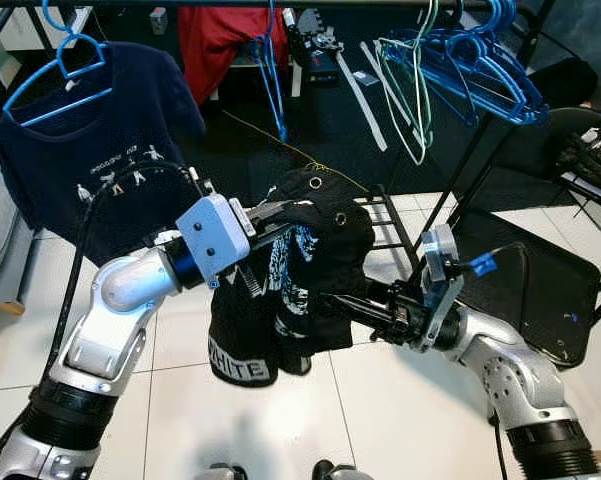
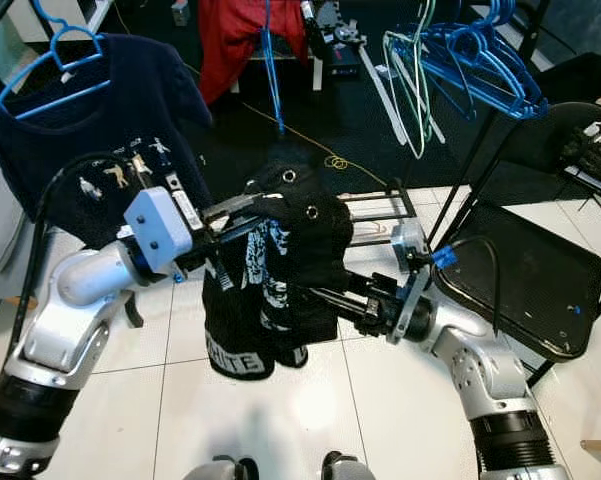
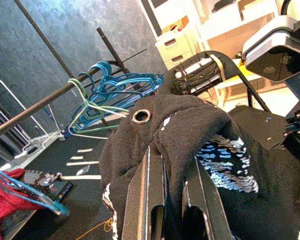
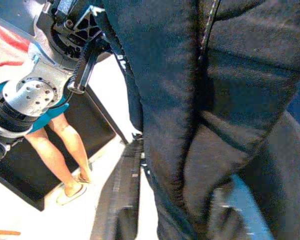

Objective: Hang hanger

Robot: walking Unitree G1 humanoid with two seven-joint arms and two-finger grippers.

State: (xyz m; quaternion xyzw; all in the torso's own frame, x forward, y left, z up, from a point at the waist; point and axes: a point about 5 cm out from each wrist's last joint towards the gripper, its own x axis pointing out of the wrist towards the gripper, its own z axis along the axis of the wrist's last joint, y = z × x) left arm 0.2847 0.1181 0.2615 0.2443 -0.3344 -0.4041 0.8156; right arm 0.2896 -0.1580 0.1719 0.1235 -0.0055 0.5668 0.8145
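Observation:
A black garment (image 1: pixel 300 270) with white print hangs bunched between my two arms, above the white tiled floor. My left gripper (image 1: pixel 292 212) holds its top, shut on the fabric near a metal eyelet (image 3: pixel 141 116). Its fingers (image 3: pixel 150 195) lie close together under the cloth. My right gripper (image 1: pixel 330 300) reaches in from the right, lower down, open around a fold of the same garment. No hanger can be made out inside the fabric. Above runs a dark clothes rail (image 3: pixel 35 107) with a cluster of empty blue hangers (image 1: pixel 480 70).
A navy T-shirt (image 1: pixel 80 150) hangs on a blue hanger (image 1: pixel 60 70) at the left. A red garment (image 1: pixel 225 40) hangs behind. A black folding chair (image 1: pixel 540 280) stands close on the right. A person's bare legs (image 4: pixel 65 145) show in the right wrist view.

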